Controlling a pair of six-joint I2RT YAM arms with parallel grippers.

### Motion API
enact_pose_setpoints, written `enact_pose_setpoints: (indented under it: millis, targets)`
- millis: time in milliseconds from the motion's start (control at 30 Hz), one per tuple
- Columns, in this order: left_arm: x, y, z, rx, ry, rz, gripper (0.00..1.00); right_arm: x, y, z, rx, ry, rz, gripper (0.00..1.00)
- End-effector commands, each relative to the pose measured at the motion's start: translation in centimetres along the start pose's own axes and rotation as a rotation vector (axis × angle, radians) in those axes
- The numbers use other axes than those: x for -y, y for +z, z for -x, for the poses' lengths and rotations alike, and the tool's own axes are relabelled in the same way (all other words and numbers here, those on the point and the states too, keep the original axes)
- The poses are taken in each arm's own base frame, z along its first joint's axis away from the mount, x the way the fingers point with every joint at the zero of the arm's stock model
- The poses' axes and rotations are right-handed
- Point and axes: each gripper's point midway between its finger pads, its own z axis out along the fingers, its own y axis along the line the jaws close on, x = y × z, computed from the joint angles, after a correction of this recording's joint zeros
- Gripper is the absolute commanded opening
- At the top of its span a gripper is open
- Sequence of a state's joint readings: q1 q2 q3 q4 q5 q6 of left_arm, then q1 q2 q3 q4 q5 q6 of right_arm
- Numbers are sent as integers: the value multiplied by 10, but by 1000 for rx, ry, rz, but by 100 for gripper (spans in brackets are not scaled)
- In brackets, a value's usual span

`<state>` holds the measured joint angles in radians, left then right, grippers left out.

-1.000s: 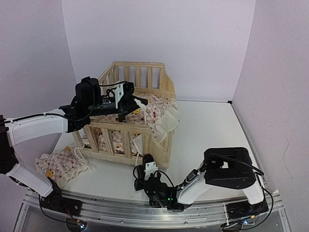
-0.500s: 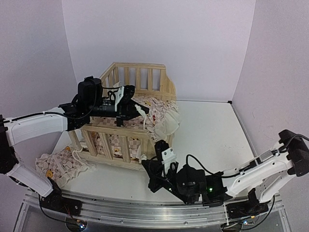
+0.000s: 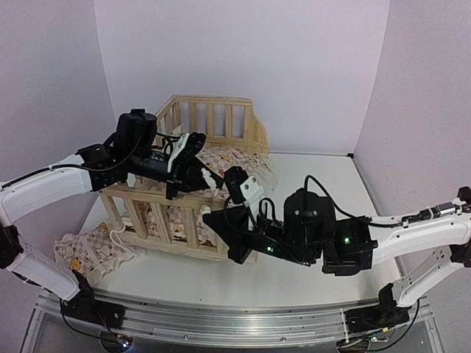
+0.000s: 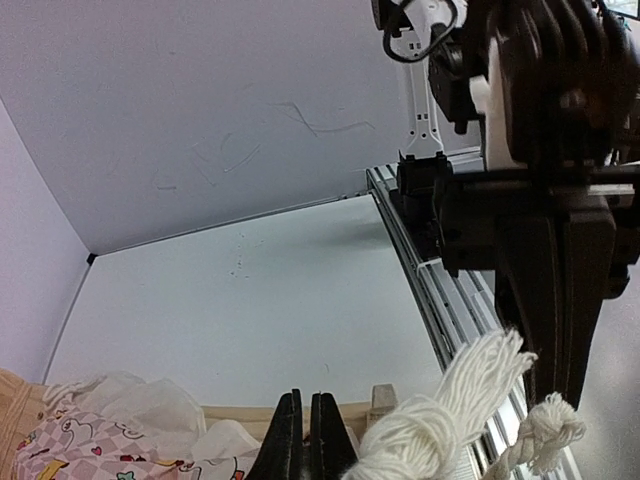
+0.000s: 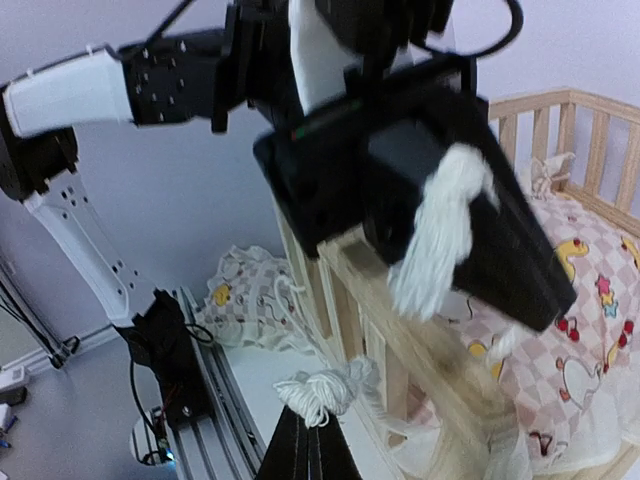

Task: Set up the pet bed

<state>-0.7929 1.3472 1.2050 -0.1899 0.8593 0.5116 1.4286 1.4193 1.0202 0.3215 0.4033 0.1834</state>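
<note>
The pet bed is a light pine frame with slatted rails, standing at the back left. A pink-checked ruffled cushion lies inside it and spills over the right end. My left gripper hovers over the front rail, shut on a white tie string. That string's tassel hangs beside the fingers. My right gripper is just outside the front rail, shut on a second tie string's tassel. In the right wrist view the cushion shows ducks and cherries.
A second checked ruffled cushion lies on the white table at the front left of the frame. An aluminium rail runs along the near edge. Pale walls close in at the back and both sides.
My right arm has swung up from the near edge to the bed's front rail, tassel in its jaws. The left gripper has moved level a little toward the front rail, still shut.
</note>
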Motion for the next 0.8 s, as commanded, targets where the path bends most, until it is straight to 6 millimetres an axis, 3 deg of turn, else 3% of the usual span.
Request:
enact_pose_setpoints:
  millis: [0,100,267,433,600,767]
  targets:
    - [7,-19,26,5,24,19,0,-1,-1,48,62,33,46,0]
    - [1,-24,35,9,44,70,0,34,0,56,66,118,-38,0]
    - [3,-35,50,29,96,97,0,66,-4,77,69,178,-127,0]
    - [2,-43,65,52,157,137,0,103,-17,83,77,250,-212,0]
    - [22,-39,64,72,195,41,0,105,-9,84,60,272,-194,0]
    - [57,0,51,36,275,-54,0,98,13,88,43,252,-154,0]
